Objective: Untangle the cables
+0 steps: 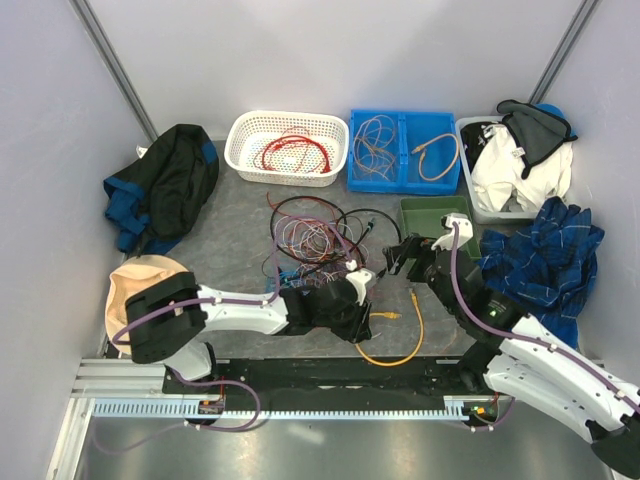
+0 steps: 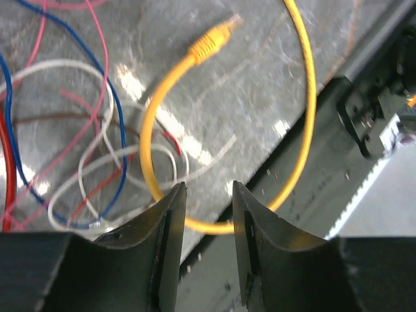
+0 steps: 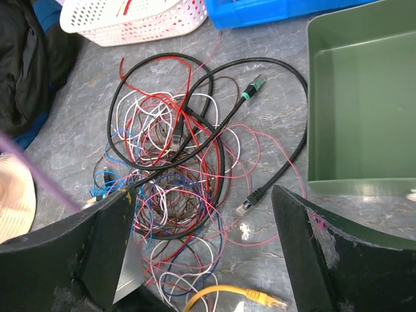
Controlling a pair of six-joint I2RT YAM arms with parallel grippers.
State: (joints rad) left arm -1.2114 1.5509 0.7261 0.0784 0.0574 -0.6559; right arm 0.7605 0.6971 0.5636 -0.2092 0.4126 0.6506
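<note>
The cables (image 1: 318,238) lie in one tangle on the grey table: thin red, pink, blue, white and brown wires with thicker black plugged leads, also in the right wrist view (image 3: 179,162). A yellow cable (image 1: 412,335) loops toward the front edge. My left gripper (image 1: 363,330) is open. In its wrist view, the left gripper (image 2: 208,195) has the bottom of the yellow loop (image 2: 148,156) crossing below the gap between its jaws. My right gripper (image 1: 400,258) is wide open and empty, and in its wrist view the right gripper (image 3: 201,195) hovers above the tangle's near side.
A green tray (image 1: 430,215) stands right of the tangle. A white basket (image 1: 287,150) with a red cable and a blue bin (image 1: 403,152) with wires stand at the back. Clothes lie left (image 1: 165,185) and right (image 1: 540,260). A beige hat (image 1: 140,285) lies at front left.
</note>
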